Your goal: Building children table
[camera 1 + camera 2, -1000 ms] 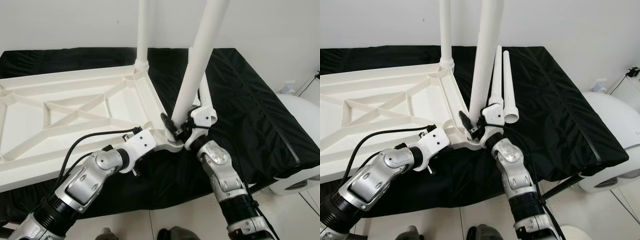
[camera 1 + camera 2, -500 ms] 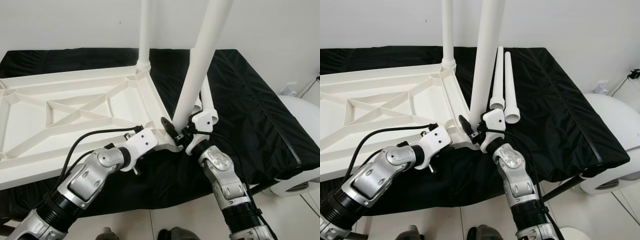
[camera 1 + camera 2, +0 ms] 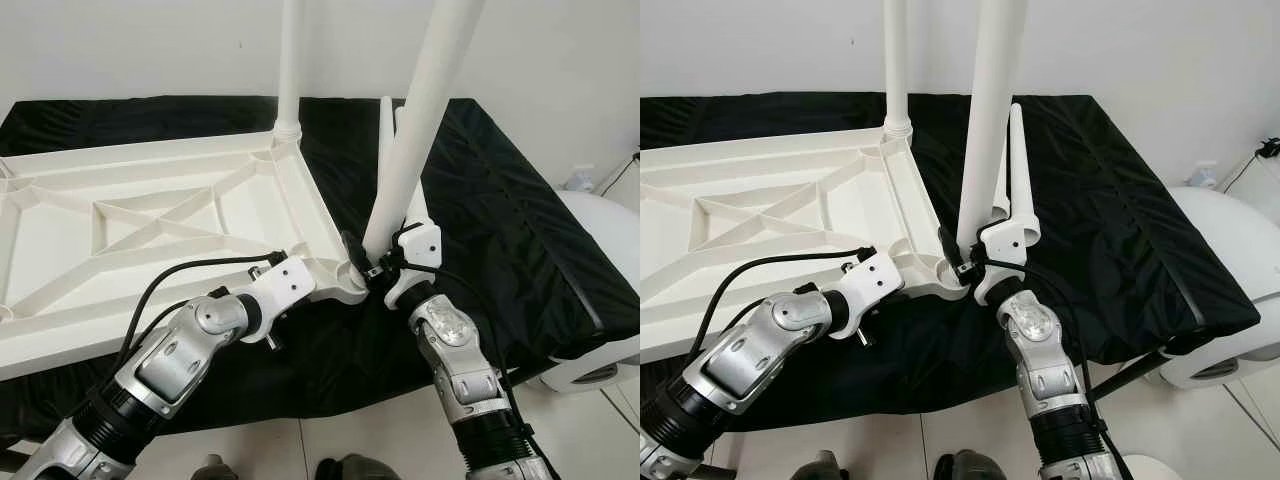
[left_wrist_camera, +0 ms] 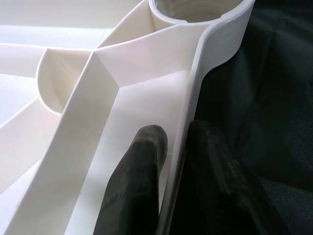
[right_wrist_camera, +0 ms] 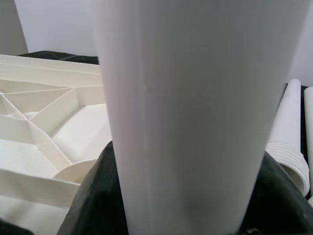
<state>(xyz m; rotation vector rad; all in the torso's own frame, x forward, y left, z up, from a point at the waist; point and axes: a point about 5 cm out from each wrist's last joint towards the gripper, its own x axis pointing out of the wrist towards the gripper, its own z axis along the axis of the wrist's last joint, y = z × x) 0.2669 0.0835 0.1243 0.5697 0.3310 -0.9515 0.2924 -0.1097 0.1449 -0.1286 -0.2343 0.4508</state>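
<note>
The white ribbed plastic tabletop [image 3: 150,215] is laid upside down on the black-covered desk [image 3: 500,200]. Its near rim is pinched by the left claw [image 4: 171,161], fingers nearly closed, one each side. A long white plastic leg [image 3: 990,120] is clamped in the right claw [image 3: 965,265], tilted, lower end just beside the corner socket [image 4: 195,10]; probably not seated, contact hidden. Another leg [image 3: 290,60] stands in the far corner, top cut off.

tabletop [image 3: 150,215]: smooth matt white plastic | leg [image 3: 420,120]: smooth white plastic | cover [image 3: 500,220]: black wrinkled cloth
</note>
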